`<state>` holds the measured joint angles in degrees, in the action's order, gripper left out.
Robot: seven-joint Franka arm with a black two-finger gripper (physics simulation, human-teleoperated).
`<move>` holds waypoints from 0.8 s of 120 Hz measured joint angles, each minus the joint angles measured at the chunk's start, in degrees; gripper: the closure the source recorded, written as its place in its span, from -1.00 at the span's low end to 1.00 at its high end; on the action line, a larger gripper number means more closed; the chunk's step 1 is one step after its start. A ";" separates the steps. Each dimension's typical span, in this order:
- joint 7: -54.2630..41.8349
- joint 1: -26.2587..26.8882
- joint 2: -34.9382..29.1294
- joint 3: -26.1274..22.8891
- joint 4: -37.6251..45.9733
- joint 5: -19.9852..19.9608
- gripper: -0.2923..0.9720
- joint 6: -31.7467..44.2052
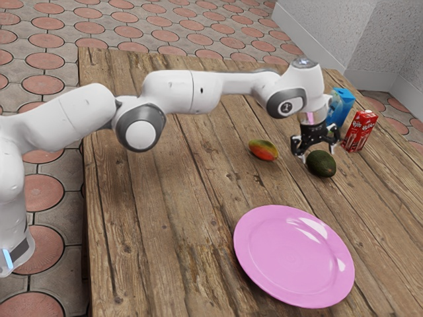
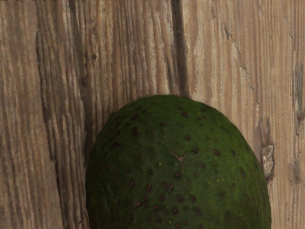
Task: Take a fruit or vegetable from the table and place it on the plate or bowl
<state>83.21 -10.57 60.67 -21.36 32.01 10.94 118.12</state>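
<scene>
beyond the plate (image 1: 294,254), claw (image 1: 316,148) over avocado (image 1: 322,164)

claw spread wide, holding nothing, just above the avocado, which lies on the bench (image 1: 165,198) apart from the plate. grasp, lift and placing all left, by my read. count: one avocado, one mango (image 1: 264,150), one plate, one blue carton (image 1: 342,105), one red carton (image 1: 359,131).

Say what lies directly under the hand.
A dark green avocado on the wooden table; the open hand hangs over it. Wood beneath the fruit is hidden.
</scene>
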 joint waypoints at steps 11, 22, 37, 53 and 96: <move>0.13 -0.35 0.74 -0.57 0.19 -0.02 -0.54 1.18; 0.23 -0.41 1.35 -0.70 0.27 0.00 -0.54 2.30; 0.34 -0.36 1.64 -0.75 0.45 0.00 -0.54 3.81; 0.43 -0.39 2.41 -0.79 1.22 0.02 -0.53 5.28; 0.51 -0.26 1.35 -0.55 1.53 0.11 -0.18 3.55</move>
<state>83.72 -10.83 62.01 -21.91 33.54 11.05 121.68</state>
